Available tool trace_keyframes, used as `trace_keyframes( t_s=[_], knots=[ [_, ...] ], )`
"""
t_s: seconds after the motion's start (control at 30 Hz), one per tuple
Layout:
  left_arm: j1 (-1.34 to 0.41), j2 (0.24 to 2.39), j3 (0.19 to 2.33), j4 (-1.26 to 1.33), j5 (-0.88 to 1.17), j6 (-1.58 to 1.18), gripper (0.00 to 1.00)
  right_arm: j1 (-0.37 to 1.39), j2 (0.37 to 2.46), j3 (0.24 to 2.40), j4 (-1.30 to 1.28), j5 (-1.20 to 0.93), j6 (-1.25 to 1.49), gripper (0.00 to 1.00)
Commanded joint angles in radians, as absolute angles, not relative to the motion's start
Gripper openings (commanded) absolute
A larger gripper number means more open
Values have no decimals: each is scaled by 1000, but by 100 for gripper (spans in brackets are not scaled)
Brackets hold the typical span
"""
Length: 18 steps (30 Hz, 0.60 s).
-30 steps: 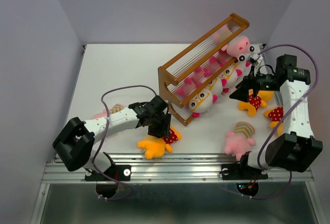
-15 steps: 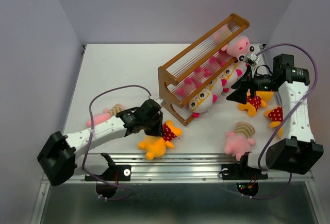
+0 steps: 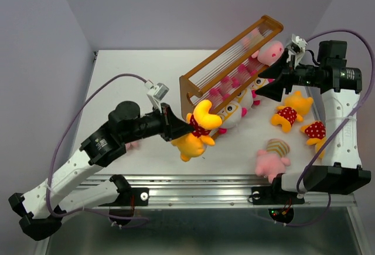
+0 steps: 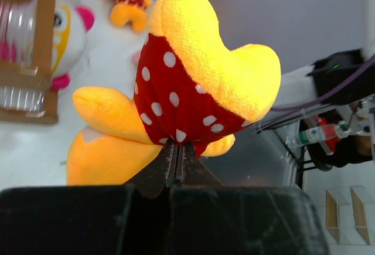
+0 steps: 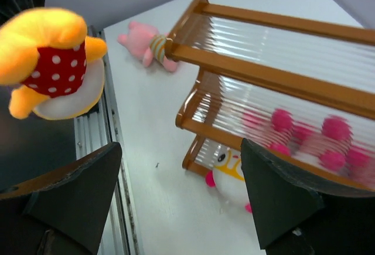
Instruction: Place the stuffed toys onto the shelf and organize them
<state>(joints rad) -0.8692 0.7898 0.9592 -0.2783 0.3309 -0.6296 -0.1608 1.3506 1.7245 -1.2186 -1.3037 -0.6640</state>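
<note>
Left fingers (image 4: 177, 155) are pinched shut on the yellow toy (image 3: 195, 136), gripping the edge of its red polka-dot cloth. The toy sticks out past the fingertips, up off the surface (image 3: 135, 79). It sits at the centre of the top view, just in front of the lower-left end of the shelf (image 3: 231, 50). In the left wrist view the toy fills the frame above the closed tips.

Right fingers (image 3: 270, 84) are spread wide and hold nothing. They sit at upper right, by the shelf's right end, near a pink toy (image 3: 269, 51). White-faced toys (image 3: 231, 114) line the shelf's lower front. Two more yellow toys (image 3: 288, 114) and a striped pink toy (image 3: 272, 158) lie on the surface at right, apart from both fingers.
</note>
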Motion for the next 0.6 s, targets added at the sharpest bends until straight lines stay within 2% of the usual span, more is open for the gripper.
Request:
trace_keyframes(
  t_s=[0.0, 0.03, 0.1, 0.13, 0.17, 0.2, 0.23, 0.33, 0.57],
  knots=[
    [-841, 886, 1191, -39, 417, -624, 0, -79, 1304, 1680, -1051, -1475, -673, 89],
    [-833, 912, 1234, -17, 429, -621, 0, -60, 1289, 1660, -1007, -1506, -642, 89],
    [-802, 992, 1351, 52, 475, -620, 0, -16, 1252, 1551, -647, -1584, -434, 89],
    [-790, 1043, 1388, 73, 494, -623, 0, 33, 1208, 1501, -459, -1598, -161, 90],
    [-763, 1064, 1417, 125, 538, -640, 0, 64, 1183, 1449, -82, -1586, -18, 90],
    [-749, 1087, 1463, 159, 567, -655, 0, 90, 1155, 1352, 110, -1580, 243, 93],
    [-735, 1127, 1480, 191, 619, -673, 0, 127, 1155, 1323, 405, -1580, 341, 94],
    [-698, 1199, 1512, 340, 687, -763, 0, 182, 1190, 1347, 494, -1572, 449, 100],
    [-693, 1270, 1562, 468, 752, -831, 0, 279, 1259, 1426, 459, -1428, 426, 100]
  ],
)
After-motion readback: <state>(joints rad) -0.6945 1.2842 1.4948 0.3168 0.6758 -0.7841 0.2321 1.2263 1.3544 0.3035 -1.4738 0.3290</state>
